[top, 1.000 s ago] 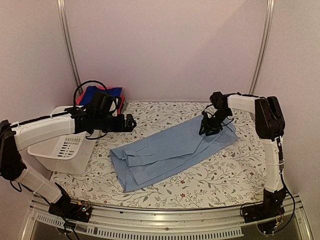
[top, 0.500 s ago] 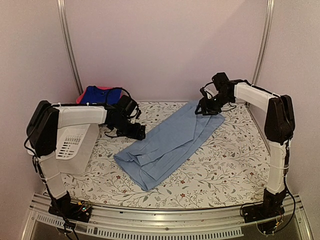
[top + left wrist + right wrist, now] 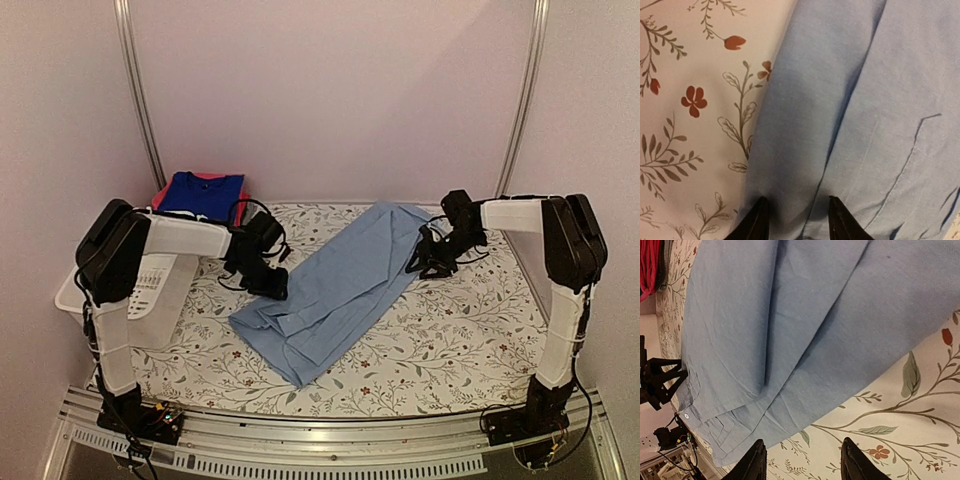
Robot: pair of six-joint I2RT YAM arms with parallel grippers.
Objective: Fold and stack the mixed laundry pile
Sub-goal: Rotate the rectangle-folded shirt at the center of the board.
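Observation:
The large pale-blue shirt (image 3: 340,285) lies flat and diagonal across the floral table, collar end toward the near left. My left gripper (image 3: 272,285) rests on its left edge; in the left wrist view its jaws (image 3: 797,220) stand partly apart, astride a soft fold of the shirt (image 3: 865,100). My right gripper (image 3: 422,262) is at the shirt's right edge, open, with bare tablecloth between its fingertips (image 3: 802,462) and the shirt's hem (image 3: 790,340) just ahead. A royal-blue garment (image 3: 205,190) lies on a pink-red one (image 3: 162,193) at the back left.
A white slotted basket (image 3: 140,290) stands at the left table edge, under my left arm. Metal frame posts (image 3: 137,90) rise at both back corners. The floral tablecloth (image 3: 470,330) shows bare to the right of and in front of the shirt.
My left arm came down to the shirt's left edge and its jaws narrowed. My right gripper drew the shirt's far end back, then moved to its right edge.

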